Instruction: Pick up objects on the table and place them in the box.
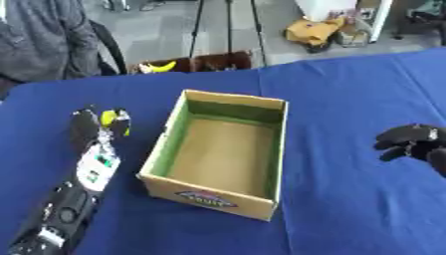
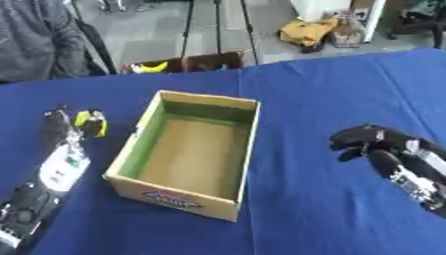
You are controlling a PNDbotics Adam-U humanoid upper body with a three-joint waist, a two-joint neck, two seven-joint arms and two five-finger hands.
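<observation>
**Left hand closed on a yellow object beside the open box**

Closest to us is the robot's left arm, running up the left side of the blue table [image 1: 348, 99] from the bottom corner, black with a white and green panel partway along it. At its far end the left hand [image 1: 97, 124] has its dark fingers curled around a small yellow object [image 1: 108, 118], which shows between them as a bright patch. What the object actually is cannot be made out. Hand and object sit just beside the left wall of the box, level with its far half, over the cloth and not over the opening.

The box [image 1: 162, 144] is an open cardboard carton standing upright near the middle of the table, turned slightly askew. Its inner walls are green, its floor plain brown, and nothing shows inside it. A printed label with red and blue marks the near outer wall.

Over on the right, well apart from the box, the right hand [image 2: 370, 142] hangs above the cloth with its black fingers bent inward and nothing between them. Its forearm, with silver parts showing, leads off toward the lower right corner.

Beyond the far edge of the table is a grey floor. A low brown crate [image 1: 209, 62] stands there with something yellow in it, and farther back lies a yellow-brown bag [image 1: 315, 31] near some white furniture.
</observation>
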